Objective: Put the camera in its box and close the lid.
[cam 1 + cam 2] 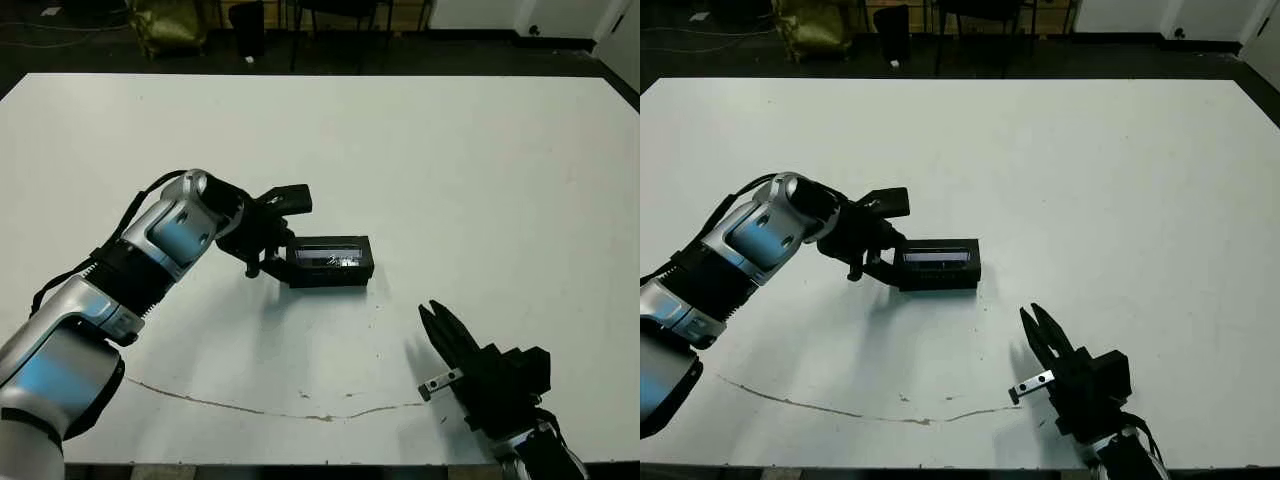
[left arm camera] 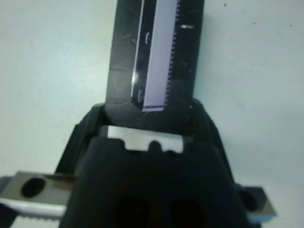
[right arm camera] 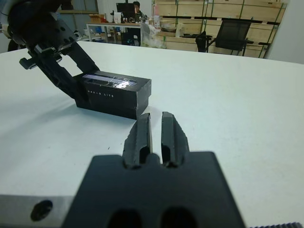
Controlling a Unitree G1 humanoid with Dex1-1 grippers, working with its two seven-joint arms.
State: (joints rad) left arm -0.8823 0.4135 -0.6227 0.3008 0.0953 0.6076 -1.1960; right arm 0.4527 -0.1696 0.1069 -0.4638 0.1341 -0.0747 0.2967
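The lid point(image 1: 330, 252) sits on the box mid-bench point(image 1: 450, 170), our left hand point(image 1: 270, 250) clamped on its end. Camera unseen, presumably inside. We judge closing nearly done; next, release. Right hand point(image 1: 437, 322) narrow, empty.

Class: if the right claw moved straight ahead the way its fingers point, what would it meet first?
Probably the black rectangular box with a glossy lavender strip; only bare white table lies before the right claw. Depth is uncertain.
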